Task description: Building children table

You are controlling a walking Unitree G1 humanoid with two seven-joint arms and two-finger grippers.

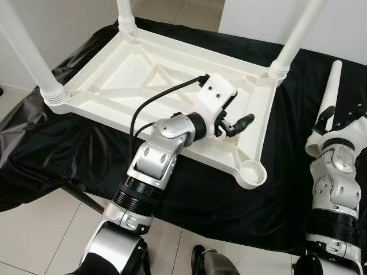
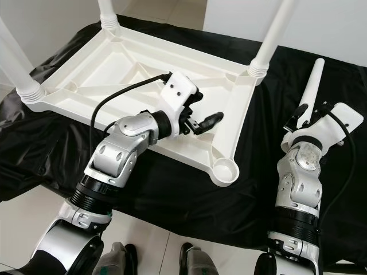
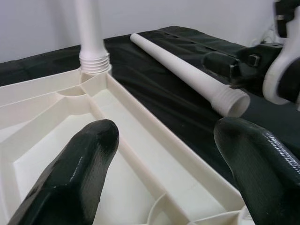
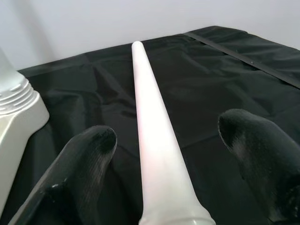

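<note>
A white plastic table top (image 1: 143, 69) lies upside down on black cloth, with three white legs (image 1: 295, 34) standing in its corner sockets. The near right socket (image 1: 253, 172) is empty. My left gripper (image 1: 238, 123) hovers open over the top's near right rim, nothing between its fingers (image 3: 79, 173). A loose white leg (image 2: 312, 86) lies on the cloth to the right of the top. My right gripper (image 2: 309, 112) is open at the leg's thick threaded end, one finger (image 4: 79, 168) on each side of the leg (image 4: 150, 108).
The black cloth (image 1: 57, 149) covers a low surface and hangs over its near edge. White floor tiles (image 1: 34, 229) lie below, with my feet (image 2: 195, 260) close to the edge. A white wall (image 2: 321, 23) stands behind.
</note>
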